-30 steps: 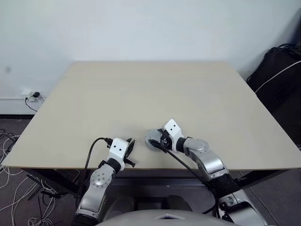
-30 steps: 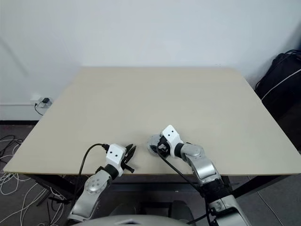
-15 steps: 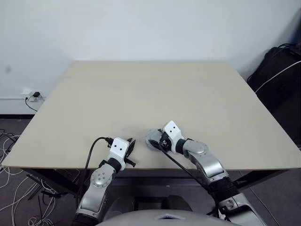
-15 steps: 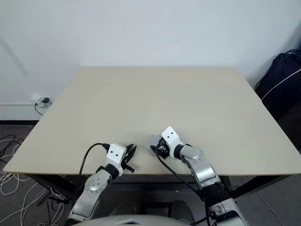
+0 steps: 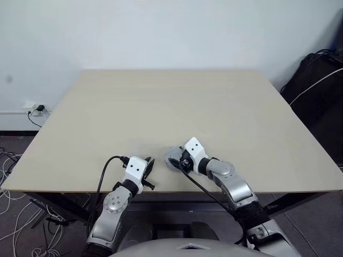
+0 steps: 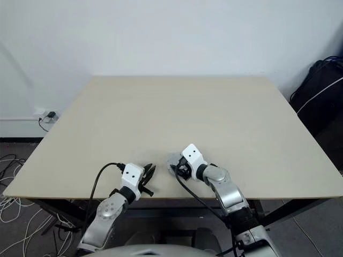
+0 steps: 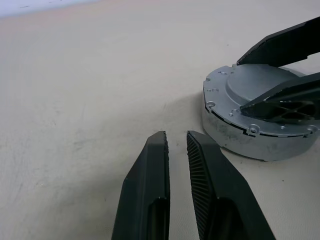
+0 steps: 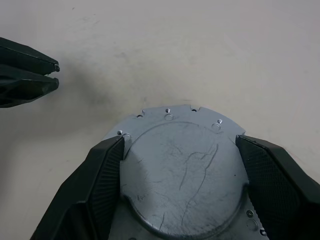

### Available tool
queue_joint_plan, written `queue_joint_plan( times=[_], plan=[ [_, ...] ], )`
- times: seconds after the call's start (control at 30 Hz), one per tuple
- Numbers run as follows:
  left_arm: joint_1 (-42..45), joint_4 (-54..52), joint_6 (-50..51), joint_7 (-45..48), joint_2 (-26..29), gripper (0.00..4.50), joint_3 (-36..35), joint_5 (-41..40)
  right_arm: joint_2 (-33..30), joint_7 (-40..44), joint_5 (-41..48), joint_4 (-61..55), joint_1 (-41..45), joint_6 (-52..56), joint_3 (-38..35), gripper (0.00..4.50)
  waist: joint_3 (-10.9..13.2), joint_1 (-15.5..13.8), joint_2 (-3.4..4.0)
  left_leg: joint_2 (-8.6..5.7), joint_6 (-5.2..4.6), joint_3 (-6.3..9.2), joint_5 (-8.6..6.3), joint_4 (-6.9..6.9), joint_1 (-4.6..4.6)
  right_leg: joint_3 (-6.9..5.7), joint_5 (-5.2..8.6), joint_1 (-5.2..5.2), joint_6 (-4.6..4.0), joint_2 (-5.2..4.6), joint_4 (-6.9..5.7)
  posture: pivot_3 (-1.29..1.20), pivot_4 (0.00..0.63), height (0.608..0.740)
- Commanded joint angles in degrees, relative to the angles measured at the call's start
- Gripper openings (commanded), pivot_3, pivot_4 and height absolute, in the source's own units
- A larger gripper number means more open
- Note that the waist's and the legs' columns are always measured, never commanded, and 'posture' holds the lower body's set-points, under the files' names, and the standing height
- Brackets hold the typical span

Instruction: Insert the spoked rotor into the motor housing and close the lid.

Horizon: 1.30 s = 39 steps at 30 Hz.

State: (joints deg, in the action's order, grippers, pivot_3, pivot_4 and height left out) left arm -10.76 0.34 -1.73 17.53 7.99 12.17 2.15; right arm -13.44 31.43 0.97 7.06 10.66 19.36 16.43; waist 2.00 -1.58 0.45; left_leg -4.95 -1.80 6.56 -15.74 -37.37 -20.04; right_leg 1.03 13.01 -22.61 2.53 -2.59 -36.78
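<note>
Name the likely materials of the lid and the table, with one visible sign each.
Lid: probably metal, aluminium perhaps; matt silver-grey, fine scratches, small holes round its rim.
Table: beige, matt and smooth with faint scuffs; maybe laminate or painted board, hard to tell.

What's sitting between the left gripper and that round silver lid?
Nothing: only bare table lies between the shut left gripper and the lid, as the left wrist view shows. The right gripper straddles the lid.
</note>
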Motion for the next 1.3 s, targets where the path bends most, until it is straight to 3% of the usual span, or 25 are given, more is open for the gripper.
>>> queue_joint_plan(
  times=[0.03, 1.3],
  plan=[
    [0.75, -1.35, -1.13, -0.02, -0.06, 0.65, 0.10, -0.14, 0.10, -0.82, -1.00, 0.76, 1.31, 0.03, -0.10, 3.25, 0.00, 0.01, 0.00, 0.00, 0.00, 0.00, 0.00, 0.00, 0.00, 0.00, 0.00, 0.00, 0.00, 0.00, 0.00, 0.00, 0.000, 0.740],
    [0.73, -0.94, -0.97, 1.25, -0.05, 0.65, 0.11, -0.55, -3.64, 1.43, -2.05, 1.87, 1.94, 6.96, 2.44, 3.25, -0.14, 0.24, 0.14, 0.00, 0.07, 0.00, -0.02, 0.00, 0.15, 0.00, 0.03, 0.17, -0.04, -0.02, 0.00, 0.00, 0.000, 0.740]
  ],
)
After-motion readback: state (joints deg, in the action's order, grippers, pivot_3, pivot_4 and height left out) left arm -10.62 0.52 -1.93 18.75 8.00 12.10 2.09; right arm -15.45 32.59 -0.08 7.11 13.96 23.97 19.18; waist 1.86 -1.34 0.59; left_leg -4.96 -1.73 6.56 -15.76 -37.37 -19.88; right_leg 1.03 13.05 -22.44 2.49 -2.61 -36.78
